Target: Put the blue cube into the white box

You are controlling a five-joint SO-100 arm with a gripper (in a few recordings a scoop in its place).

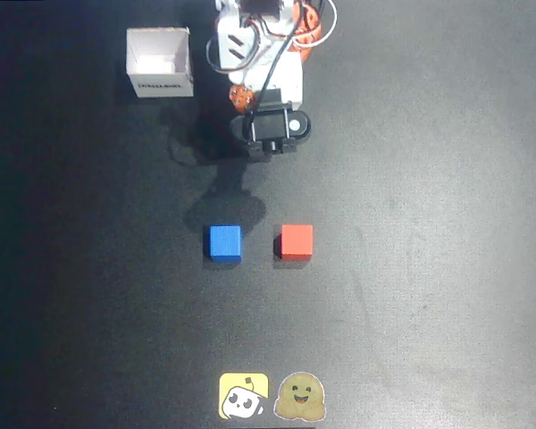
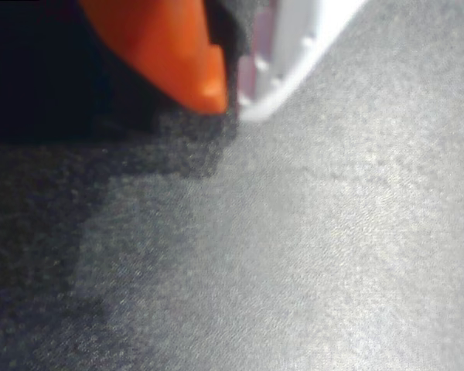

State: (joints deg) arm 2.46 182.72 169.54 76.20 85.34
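The blue cube (image 1: pixel 223 242) lies on the black table, just left of centre in the overhead view. The white box (image 1: pixel 161 61) stands open-topped at the upper left, its dark label strip facing the front. My white and orange arm (image 1: pixel 261 71) is folded up at the top centre, well behind the cube and to the right of the box. In the wrist view my gripper (image 2: pixel 232 104) hangs above bare black cloth. Its orange finger (image 2: pixel 182 54) and white finger (image 2: pixel 294 54) meet at the tips, shut with nothing between them.
A red cube (image 1: pixel 296 241) sits right of the blue one with a small gap between them. Two stickers, a yellow one (image 1: pixel 244 396) and a tan smiling one (image 1: pixel 301 397), lie at the front edge.
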